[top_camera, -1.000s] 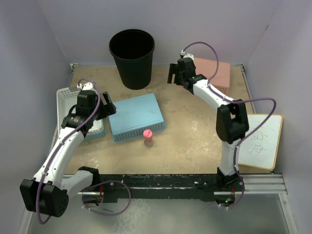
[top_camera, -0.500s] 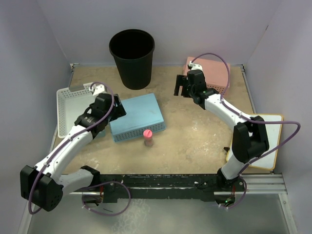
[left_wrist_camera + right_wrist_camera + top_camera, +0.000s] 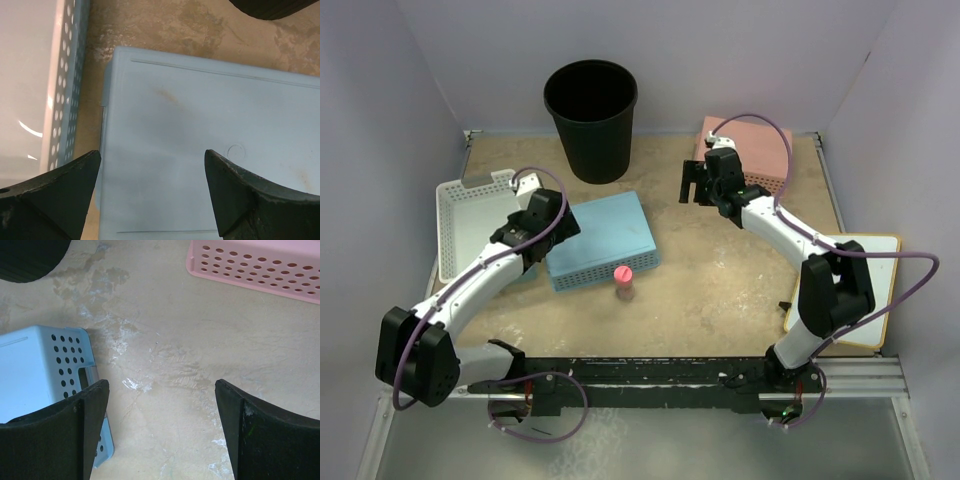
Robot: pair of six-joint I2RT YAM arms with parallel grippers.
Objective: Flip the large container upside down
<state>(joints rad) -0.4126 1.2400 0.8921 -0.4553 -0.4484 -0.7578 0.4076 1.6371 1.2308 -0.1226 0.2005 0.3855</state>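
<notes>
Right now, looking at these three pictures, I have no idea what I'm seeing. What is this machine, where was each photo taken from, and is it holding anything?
These are two white robot arms bolted to the near edge of a table. The wide picture comes from a fixed camera above and behind them. The other two come from cameras on the wrists; the dark shapes at the bottom are each claw's own fingers. On the table: a tall black bin, a blue basket, a white basket, a pink basket and a small pink-capped bottle, with a whiteboard at the right. The left claw hovers over the blue basket; the right claw hangs over bare table. Both are open and hold nothing. The bin stands upright, mouth up.
</notes>
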